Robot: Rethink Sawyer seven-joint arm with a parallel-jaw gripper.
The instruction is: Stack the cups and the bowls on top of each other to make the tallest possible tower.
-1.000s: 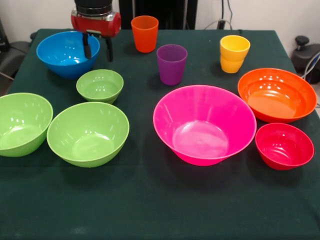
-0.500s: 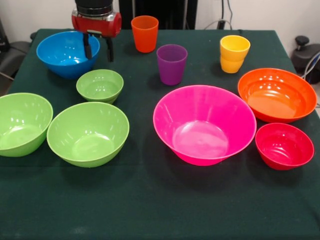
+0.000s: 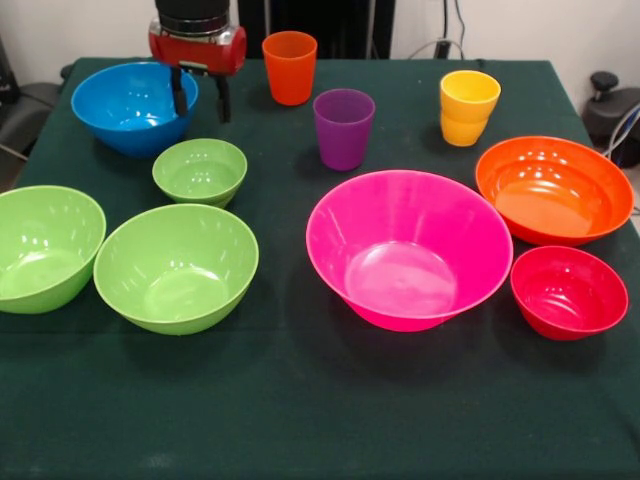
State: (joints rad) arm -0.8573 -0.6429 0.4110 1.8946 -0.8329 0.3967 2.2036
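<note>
The gripper hangs at the far side of the table, its red body above two dark fingers that point down with a clear gap between them, spread and holding nothing. One finger sits in front of the blue bowl's rim on its picture-right side, and the other hangs just outside that rim, so the bowl's edge appears to lie in the gap; whether either finger touches the plastic, I can't tell.

Just below the fingertips, toward the camera, sits the smallest lime green bowl, apart from the blue one. Further toward the camera stand two bigger lime green bowls, one more or less straight below the fingers and the other off to the picture's left edge, the pair about touching.

To the picture-right of the fingers, close by, stands the orange cup, then the purple cup a bit nearer the camera. The yellow cups, which look like two nested, stand well away to the right. Nearer the camera sit the orange bowl, the small red bowl just in front of it, and the large pink bowl in the middle of the cloth.

Every bowl and cup stands upright on the dark green cloth, apart from the nested yellow pair.
</note>
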